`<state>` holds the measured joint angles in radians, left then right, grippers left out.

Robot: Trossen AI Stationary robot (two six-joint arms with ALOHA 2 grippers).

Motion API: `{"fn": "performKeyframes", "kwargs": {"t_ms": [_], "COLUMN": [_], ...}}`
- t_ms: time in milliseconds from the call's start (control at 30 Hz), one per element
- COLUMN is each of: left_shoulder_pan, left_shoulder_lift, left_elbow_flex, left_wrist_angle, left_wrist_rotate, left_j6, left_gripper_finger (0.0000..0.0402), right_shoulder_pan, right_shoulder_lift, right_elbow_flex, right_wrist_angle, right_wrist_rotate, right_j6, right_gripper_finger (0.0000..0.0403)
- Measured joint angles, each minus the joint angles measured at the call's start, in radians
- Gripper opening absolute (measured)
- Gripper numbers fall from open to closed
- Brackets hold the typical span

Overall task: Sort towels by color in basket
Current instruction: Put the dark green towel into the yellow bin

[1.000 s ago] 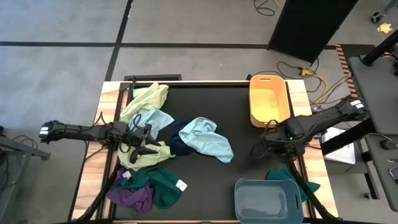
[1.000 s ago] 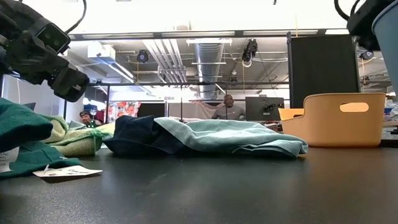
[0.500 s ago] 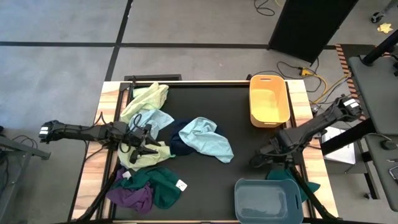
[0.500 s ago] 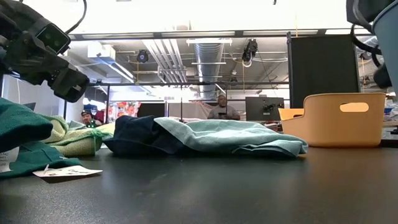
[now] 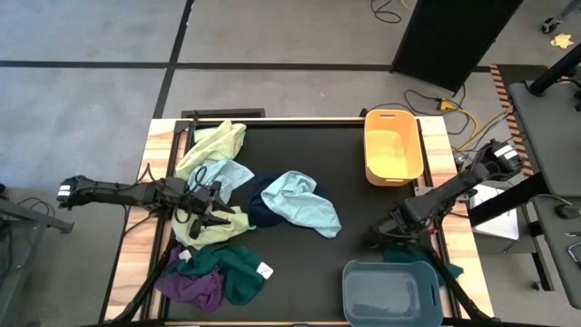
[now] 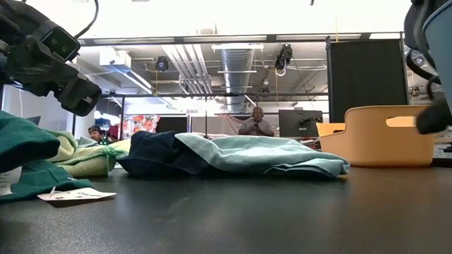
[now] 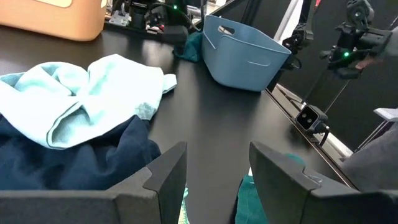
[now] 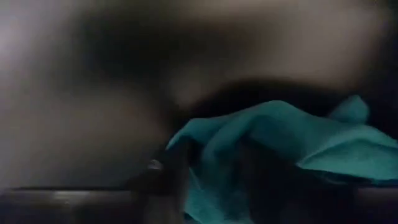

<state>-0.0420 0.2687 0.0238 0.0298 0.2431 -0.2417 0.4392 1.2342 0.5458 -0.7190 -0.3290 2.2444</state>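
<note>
The left gripper [image 5: 215, 218] hovers over the left part of the black desk [image 5: 345, 145], above the pale yellow-green towel [image 5: 211, 229]. In the left wrist view its two fingers [image 7: 166, 176] stand well apart, with nothing between them.

The right gripper [image 5: 381, 238] is low at the right edge of the desk, just above the blue basket [image 5: 392, 292] and close to a teal towel [image 5: 406, 256] that lies behind this basket. In the right wrist view the teal cloth [image 8: 280, 146] fills the lower right part of the frame, but I cannot tell if the gripper is open or closed.

In the middle of the desk a light blue towel [image 5: 304, 204] lies partly over a navy towel [image 5: 261, 207]. A second light blue towel [image 5: 218, 174] and another yellow-green towel [image 5: 218, 143] are at the back left. At the front left a teal green towel [image 5: 234, 272] touches a purple towel [image 5: 191, 289]. An orange basket [image 5: 392, 145] stands at the back right; I see no towel in it.
</note>
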Motion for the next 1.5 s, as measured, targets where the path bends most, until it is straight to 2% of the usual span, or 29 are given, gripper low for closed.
{"fn": "performKeyframes", "kwargs": {"t_ms": [133, 300, 433, 633, 833, 1033, 1100, 1200, 1367, 1433, 1500], "left_shoulder_pan": [0.0, 0.0, 0.0, 0.0, 0.0, 0.0, 0.0, 0.0, 0.0, 0.0, 0.0], "left_shoulder_lift": [0.0, 0.0, 0.0, 0.0, 0.001, 0.004, 0.004, 0.005, 0.005, 0.005, 0.005], "left_elbow_flex": [0.0, 0.0, 0.0, 0.0, 0.0, 0.0, 0.0, 0.0, 0.0, 0.0, 0.0], "left_wrist_angle": [0.0, 0.0, 0.0, 0.0, -0.001, -0.001, -0.001, -0.001, -0.001, -0.001, -0.001], "left_wrist_rotate": [0.0, 0.0, 0.0, 0.0, 0.0, 0.0, 0.0, 0.0, 0.0, 0.0, 0.0], "left_j6": [0.0, 0.0, 0.0, 0.0, 0.0, 0.0, 0.0, 0.0, 0.0, 0.0, 0.0], "left_gripper_finger": [0.0159, 0.0159, 0.0159, 0.0159, 0.0159, 0.0159, 0.0159, 0.0159, 0.0159, 0.0159, 0.0159], "right_shoulder_pan": [-0.031, -0.089, -0.156, -0.264, -0.418, -0.589, -0.641, -0.711, -0.784, -0.802, -0.819], "right_shoulder_lift": [0.004, 0.004, 0.004, -0.045, -0.155, -0.264, -0.288, -0.32, -0.332, -0.332, -0.335], "right_elbow_flex": [0.039, 0.117, 0.181, 0.314, 0.499, 0.623, 0.643, 0.647, 0.602, 0.56, 0.507], "right_wrist_angle": [-0.007, -0.01, -0.054, -0.017, 0.025, -0.063, -0.137, -0.231, -0.435, -0.465, -0.444], "right_wrist_rotate": [0.173, 0.43, 0.594, 0.806, 0.873, 1.04, 1.089, 1.096, 1.087, 1.063, 0.985], "right_j6": [-0.069, -0.21, -0.349, -0.699, -1.193, -1.533, -1.594, -1.663, -1.624, -1.606, -1.611], "right_gripper_finger": [0.0024, 0.0011, 0.0011, 0.001, 0.0009, 0.0009, 0.0009, 0.0009, 0.0009, 0.0009, 0.0009]}}
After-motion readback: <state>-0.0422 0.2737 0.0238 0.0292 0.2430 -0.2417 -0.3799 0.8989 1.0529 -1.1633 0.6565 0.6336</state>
